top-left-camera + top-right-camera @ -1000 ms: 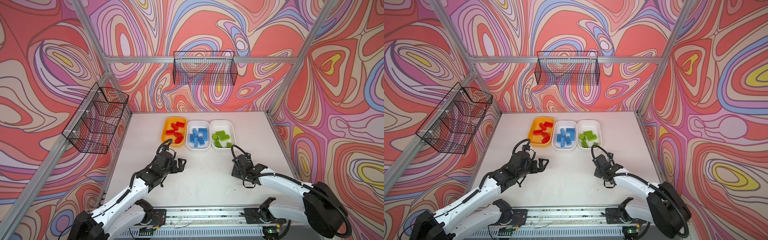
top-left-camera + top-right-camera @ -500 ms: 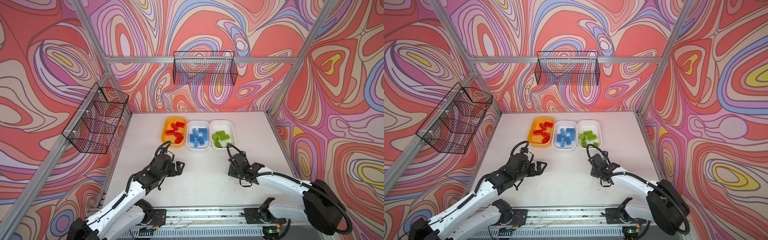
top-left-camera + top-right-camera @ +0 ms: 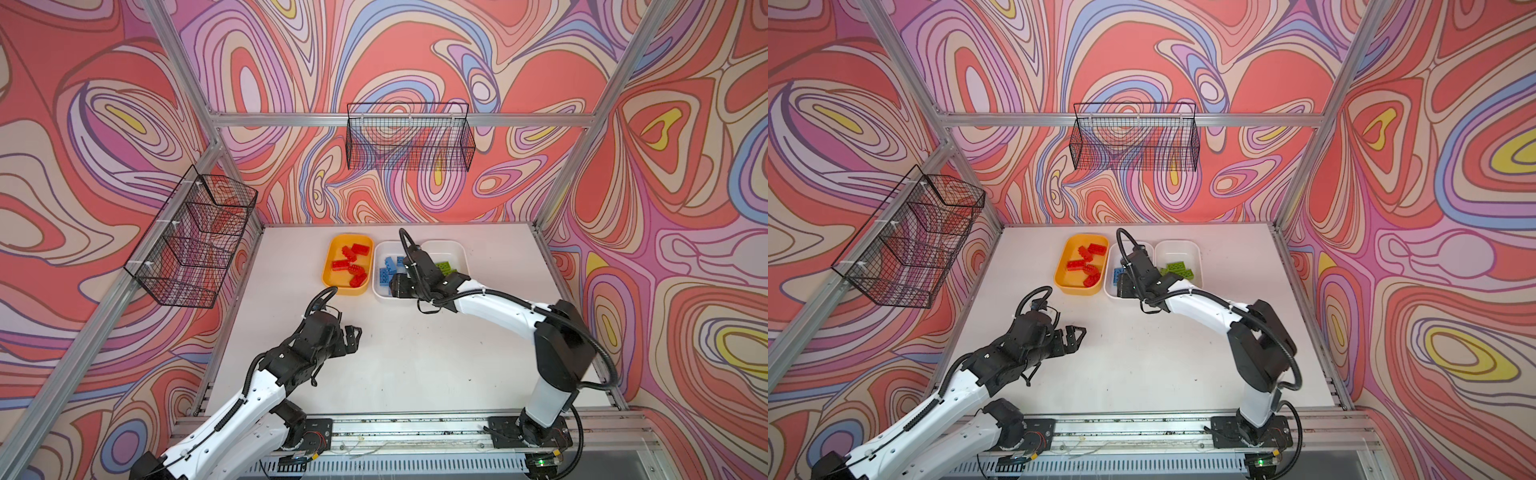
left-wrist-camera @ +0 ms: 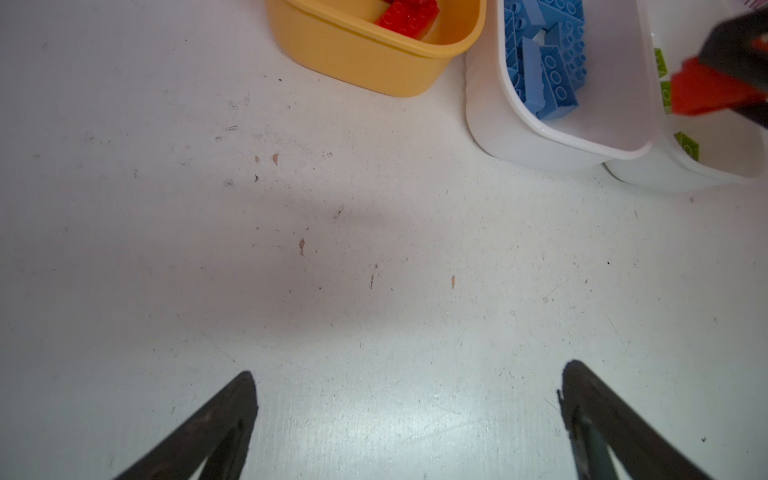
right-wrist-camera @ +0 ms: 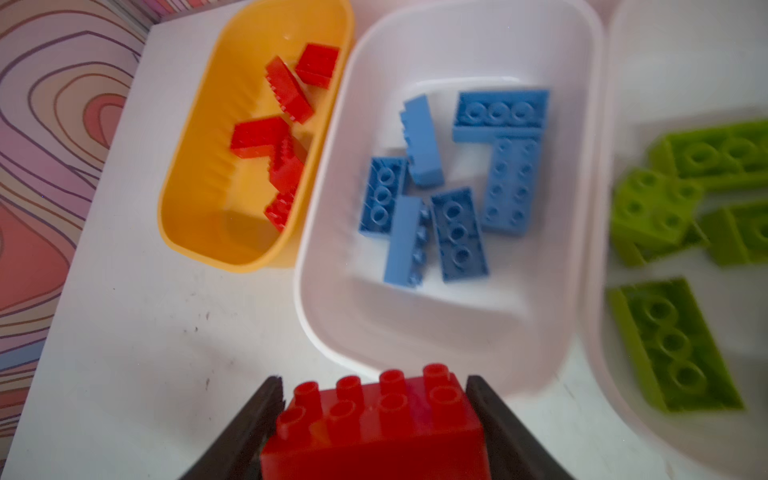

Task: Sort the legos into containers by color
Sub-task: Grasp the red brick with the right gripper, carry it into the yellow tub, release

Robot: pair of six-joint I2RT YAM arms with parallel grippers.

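Right claw (image 5: 372,384) clamped on red lego (image 5: 374,432), above near end of middle white tub (image 5: 415,328) with blue legos (image 5: 457,232). Shift left over yellow-orange tub (image 5: 232,237), clear rim, lower, then release. Left claw (image 4: 409,372) wide open, empty, above bench (image 4: 374,249).

The near table (image 3: 415,365) is lying open under the spread left gripper (image 4: 409,370). At the far middle, the yellow tub (image 3: 337,286), middle white tub (image 3: 380,293) and right white tub (image 3: 457,250) are standing side by side, leaving no passage between. The right gripper (image 5: 374,386), clamping a red brick (image 5: 374,428), is blocking the middle tub's near rim.
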